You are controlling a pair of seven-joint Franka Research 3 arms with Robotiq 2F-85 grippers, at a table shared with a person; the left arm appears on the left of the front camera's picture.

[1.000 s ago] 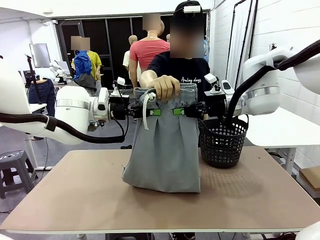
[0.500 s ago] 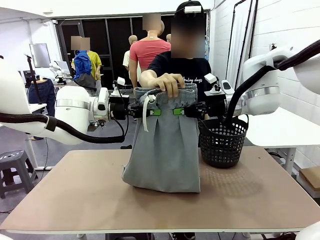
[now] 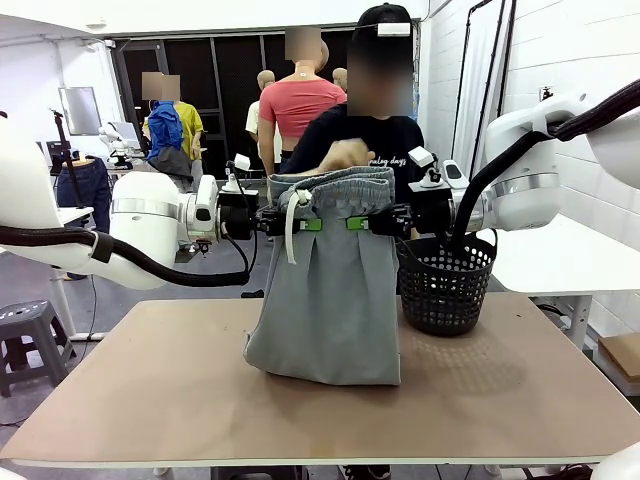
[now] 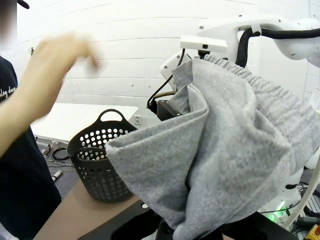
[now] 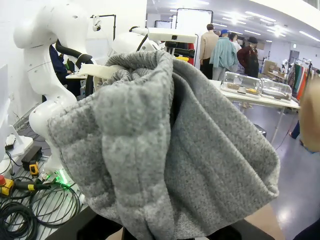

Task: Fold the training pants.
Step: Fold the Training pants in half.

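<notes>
My left jaws (image 3: 300,223) are clamped on the training pants (image 3: 325,300) just under the gathered waistband, just left of the cloth's middle as I look across the surface (image 3: 150,390). The white drawstring (image 3: 291,225) dangles right beside that grip. The pants hang between my two arms, waistband up, long axis running straight down, with the lower end hanging flat. In my left wrist view the grey cloth (image 4: 210,150) drapes over my fingers and hides them.

Further right, the person's hand (image 3: 345,155) is lifted just behind and above the waistband, apart from it as far as I can judge. My right jaws (image 3: 368,223) are pinched on the pants just right of the middle, at the same height as my left.

The black basket (image 3: 445,285) stands on the surface just right of the hanging cloth. Both grips sit level and equally near the waistband, so I judge the next move must lay the length down across the surface, away from the basket.
</notes>
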